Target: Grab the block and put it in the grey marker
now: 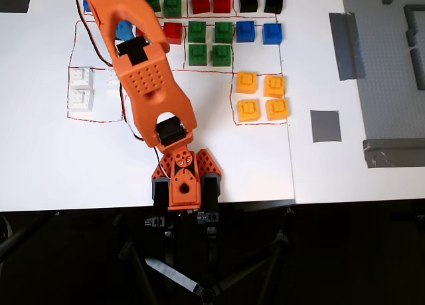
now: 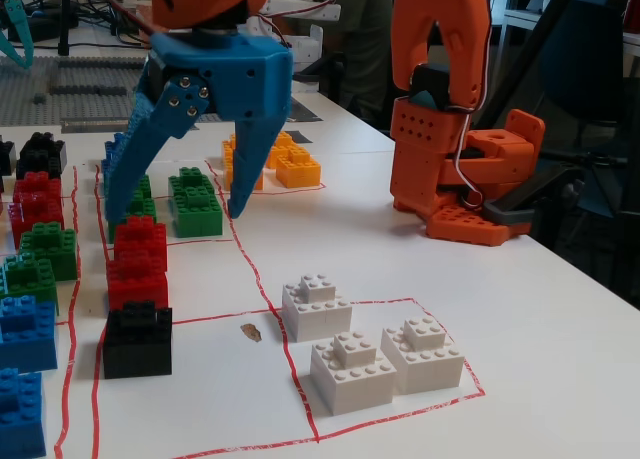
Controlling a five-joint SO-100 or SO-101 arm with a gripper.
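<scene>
Now lower with care. Note the blue two-finger gripper (image 2: 176, 222) hanging in the fixed view with jaws released and spread wide, grasping nothing, just above the left-hand rows of bricks. Find the small red studded toy brick (image 2: 140, 241) low between the fingers and closer to the left fingertip (image 2: 115, 229), apart from both. Look for the same brick in the overhead view (image 1: 172, 31), just right of the orange plastic arm (image 1: 143, 79) and otherwise hidden from above.

Shift a little left before descending, judging by the fixed view, to centre the red brick between the tips. Mind the second red brick (image 2: 137, 279) touching on the near side and the green bricks (image 2: 195, 204) just to the right: little room there for the right fingertip, so drop straight down and avoid sweeping sideways. Close only once low on the brick's side walls, below the stud; a pinch on the stud alone would probably slip.

Afterwards lift clear of the rows and carry over the yellow bricks (image 1: 262, 96) to the flat mid-grey square tape patch (image 1: 325, 125), well apart at the far end of the white table (image 1: 299, 172).
</scene>
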